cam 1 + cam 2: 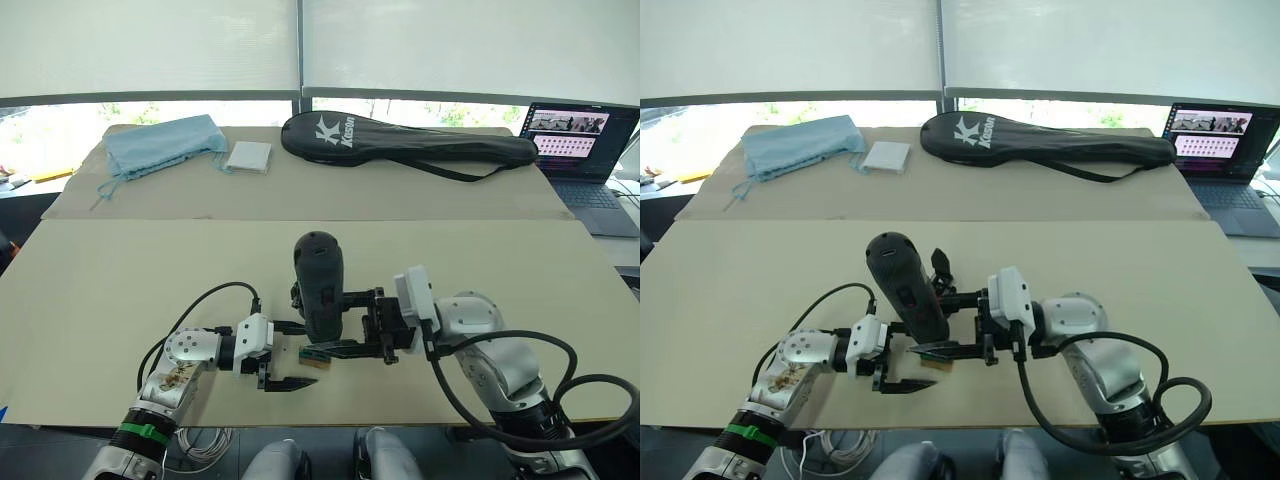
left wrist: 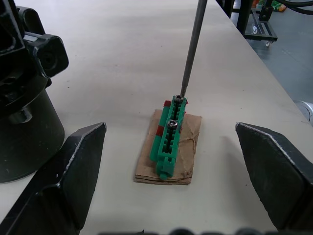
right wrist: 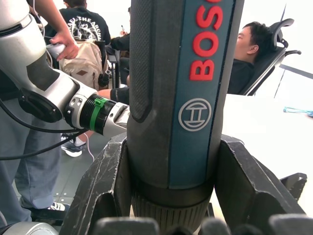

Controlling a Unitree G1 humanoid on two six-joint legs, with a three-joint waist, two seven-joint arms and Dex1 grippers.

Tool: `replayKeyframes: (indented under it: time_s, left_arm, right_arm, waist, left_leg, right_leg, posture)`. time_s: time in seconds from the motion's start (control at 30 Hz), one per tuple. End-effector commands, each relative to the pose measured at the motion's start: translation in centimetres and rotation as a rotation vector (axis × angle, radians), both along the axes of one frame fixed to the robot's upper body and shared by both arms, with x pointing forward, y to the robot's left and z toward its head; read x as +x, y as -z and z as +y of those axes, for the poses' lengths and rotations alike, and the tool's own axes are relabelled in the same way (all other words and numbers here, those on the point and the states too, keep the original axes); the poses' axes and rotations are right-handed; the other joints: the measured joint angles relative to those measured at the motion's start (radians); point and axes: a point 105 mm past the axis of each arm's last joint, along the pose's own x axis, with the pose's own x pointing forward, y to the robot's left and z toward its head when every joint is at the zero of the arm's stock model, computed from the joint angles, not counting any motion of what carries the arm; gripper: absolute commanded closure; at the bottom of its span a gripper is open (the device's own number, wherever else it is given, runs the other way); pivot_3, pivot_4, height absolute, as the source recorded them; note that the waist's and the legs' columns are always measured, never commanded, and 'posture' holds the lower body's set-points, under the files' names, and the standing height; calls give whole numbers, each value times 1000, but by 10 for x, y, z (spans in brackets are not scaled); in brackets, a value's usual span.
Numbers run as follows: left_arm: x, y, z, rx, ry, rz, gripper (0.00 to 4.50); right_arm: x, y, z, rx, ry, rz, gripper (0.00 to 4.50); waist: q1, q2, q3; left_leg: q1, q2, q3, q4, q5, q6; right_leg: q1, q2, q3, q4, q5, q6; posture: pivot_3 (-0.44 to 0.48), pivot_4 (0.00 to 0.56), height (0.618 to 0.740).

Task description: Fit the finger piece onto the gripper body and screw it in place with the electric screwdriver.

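At lower centre the right end effector (image 1: 345, 322) pinches the electric screwdriver (image 1: 318, 284), its bit on a screw holder (image 2: 169, 135); left end effector (image 1: 290, 354) spread; fitting and screwing apparently remain.

Overall light: I see bright, even daylight across the table (image 1: 120, 290).
Source: it comes from the windows (image 1: 150, 115) behind the table, under drawn white blinds (image 1: 150, 45); the glass strip is blown out to near white.
Shadows: soft and short, pooling just beneath the electric screwdriver (image 1: 318, 285) and the arms.
Glare: my right wrist view has a washed-out white background behind the screwdriver's body.
Focus: in my left wrist view the green block (image 2: 169, 137) and metal bit (image 2: 191, 46) are crisp; the near fingers (image 2: 63, 181) look slightly soft.
Distortion: I notice mild bowing of the table edges in the head views.
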Motion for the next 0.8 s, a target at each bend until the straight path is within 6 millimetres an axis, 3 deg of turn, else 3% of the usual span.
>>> replayKeyframes:
  time_s: [0.03,0.8]
  left_arm:
    - [-10,18,-3,35,19,66,0]
    - [-10,23,-3,35,19,74,0]
  right_arm:
    - [-5,-13,0,36,-20,-63,2564]
    - [-5,-15,-2,47,-20,-62,2564]
  waist:
    - [0,0,0]
    - [0,2,-1]
  left_leg:
    - [0,0,0,0,0,0]
    - [0,0,0,0,0,0]
  right_leg:
    - [0,0,0,0,0,0]
    - [0,0,0,0,0,0]
  posture:
    - [0,150,740]
    - [0,150,740]
